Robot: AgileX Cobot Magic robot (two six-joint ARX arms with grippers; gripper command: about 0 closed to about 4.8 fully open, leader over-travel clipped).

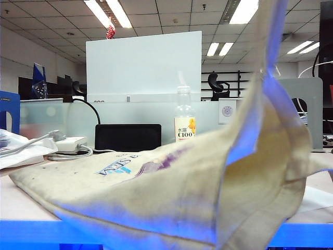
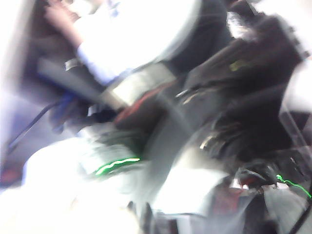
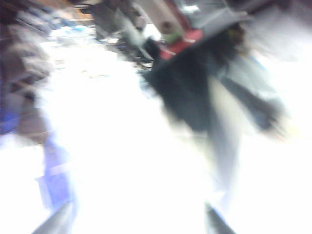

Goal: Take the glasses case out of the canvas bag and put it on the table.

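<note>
The canvas bag point(image 1: 171, 192) lies across the table point(image 1: 15, 208), beige with a blue-purple logo point(image 1: 140, 166) facing up. Its right part is pulled up steeply and runs out of the top of the exterior view. The glasses case is hidden. No gripper shows in the exterior view. The left wrist view is badly smeared; my left gripper point(image 2: 141, 219) shows two dark fingertips close together, shut, and I cannot make out whether cloth is pinched. My right gripper point(image 3: 137, 222) stands open, its fingers point(image 3: 56, 222) far apart over a washed-out bright surface.
Behind the bag stand a clear drink bottle point(image 1: 184, 122), a black box point(image 1: 128, 137) and a white adapter with cables point(image 1: 70, 143). White sheets point(image 1: 15, 148) lie at the far left. A white partition board point(image 1: 143, 62) closes the back. The table's blue front edge point(image 1: 31, 234) runs along the bottom.
</note>
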